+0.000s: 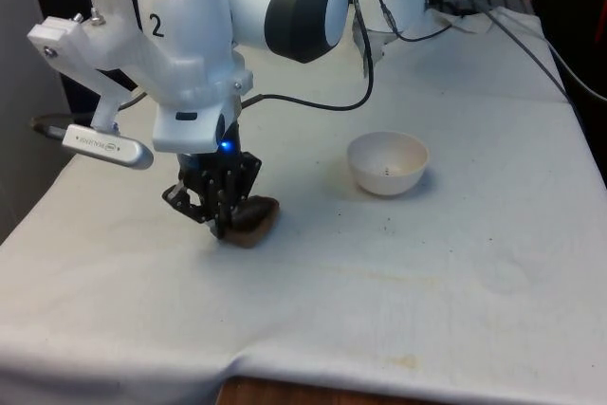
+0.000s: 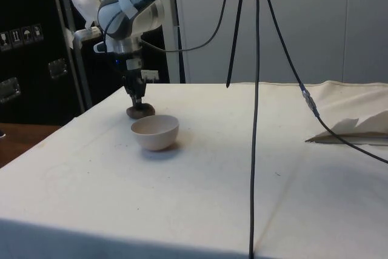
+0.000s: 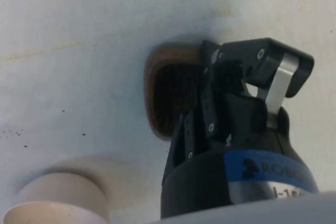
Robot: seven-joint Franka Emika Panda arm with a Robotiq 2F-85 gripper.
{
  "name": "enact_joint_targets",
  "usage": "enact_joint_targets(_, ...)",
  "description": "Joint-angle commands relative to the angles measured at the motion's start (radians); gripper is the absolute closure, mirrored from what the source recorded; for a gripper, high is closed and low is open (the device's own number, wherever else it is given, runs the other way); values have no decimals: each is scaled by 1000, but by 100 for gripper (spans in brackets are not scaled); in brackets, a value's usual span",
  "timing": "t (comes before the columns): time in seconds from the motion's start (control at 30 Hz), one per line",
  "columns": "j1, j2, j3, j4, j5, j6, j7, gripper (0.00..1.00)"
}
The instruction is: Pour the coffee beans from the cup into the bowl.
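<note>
A small brown cup (image 1: pixel 254 217) holding dark coffee beans stands on the white cloth at the front view's left; it also shows as the cup (image 2: pixel 140 111) and the cup (image 3: pixel 168 93). My gripper (image 1: pixel 220 223) is down at the cup's rim, on the side away from the bowl. In the wrist view the gripper (image 3: pixel 244 72) has its fingers closed on the cup's edge. The white bowl (image 1: pixel 387 163) sits apart from the cup towards the front view's right, and a few dark specks lie in it.
A black cable (image 1: pixel 313 101) hangs from the arm above the cloth. In the side view, hanging cables (image 2: pixel 256 113) cross the picture. Folded white cloth (image 2: pixel 351 128) lies at the far edge.
</note>
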Motion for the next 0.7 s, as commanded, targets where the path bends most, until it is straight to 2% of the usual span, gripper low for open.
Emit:
enact_joint_targets(0.0,-3,10,2,17,0,-12,1,100)
enact_joint_targets(0.67,0,1,0,2,0,-1,1,100)
